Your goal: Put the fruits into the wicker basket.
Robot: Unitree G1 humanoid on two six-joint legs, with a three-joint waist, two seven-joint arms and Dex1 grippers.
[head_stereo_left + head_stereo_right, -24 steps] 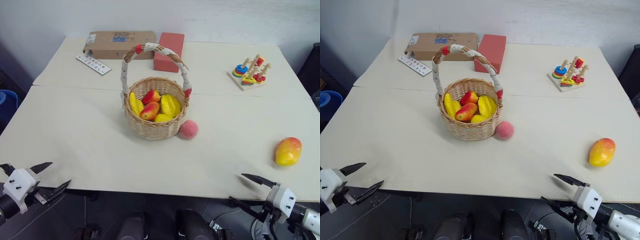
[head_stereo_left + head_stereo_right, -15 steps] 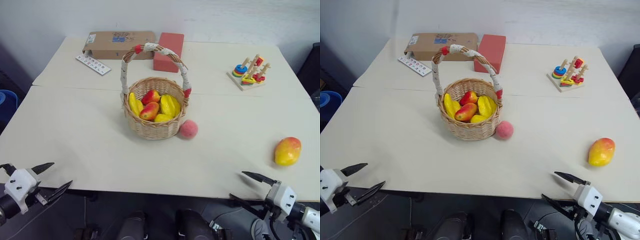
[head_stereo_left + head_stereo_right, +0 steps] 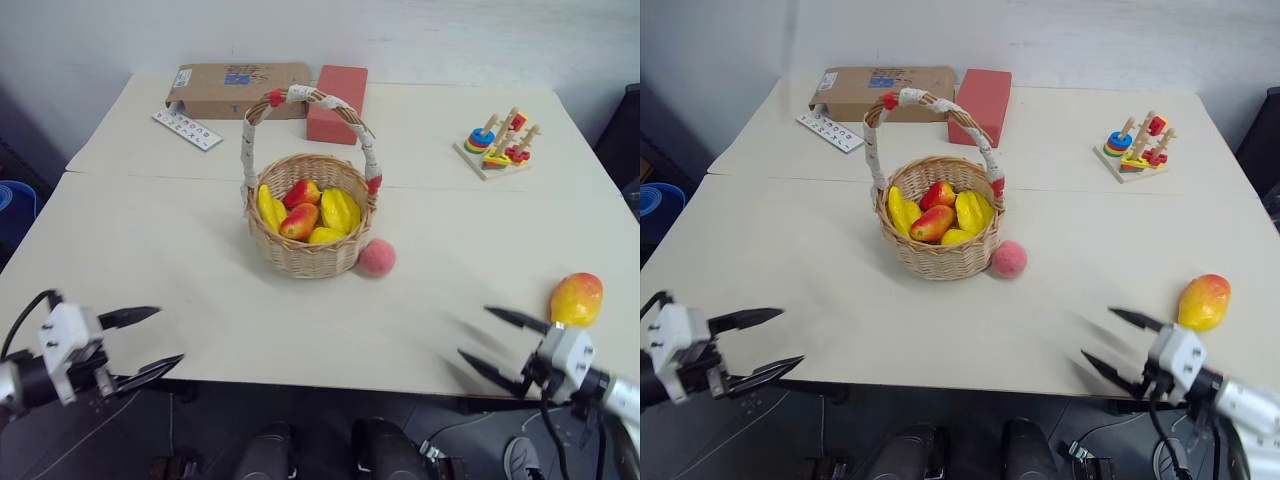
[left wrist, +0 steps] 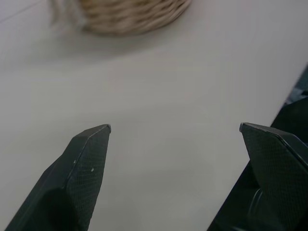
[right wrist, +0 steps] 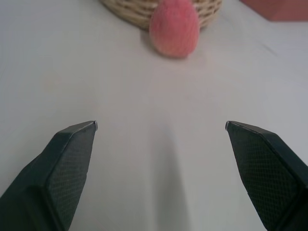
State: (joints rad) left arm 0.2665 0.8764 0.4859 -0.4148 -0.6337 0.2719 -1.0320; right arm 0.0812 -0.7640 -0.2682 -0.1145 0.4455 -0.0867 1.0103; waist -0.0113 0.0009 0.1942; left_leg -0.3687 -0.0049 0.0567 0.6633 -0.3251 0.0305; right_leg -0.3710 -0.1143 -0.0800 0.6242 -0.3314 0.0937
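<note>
1. Right claw — fingers spread wide, holding nothing; low over the near desk edge, just beside the mango and short of it.
2. Left claw — likewise agape and empty, at the near left edge of the desk, well apart from every fruit.
3. Mango — oval, yellow with a red-orange blush at its top; lies on its side near the right desk edge, well apart from the basket.
4. Peach — round, pink, matte; rests on the desk touching or just beside the basket's right wall, facing the right claw in the right wrist view.
5. Wicker basket — round, light tan, arched handle wrapped white with red bands; already holds several yellow and red fruits, heaped near the rim.
6. Risks, as judged — the mango's rounded body may roll toward the nearby edge if a finger nudges it off-centre; the peach may squirt aside from a pinch, or the claw may shove the light basket; a fruit dropped onto the heap could roll back out; the handle may catch a descending arm.
</note>
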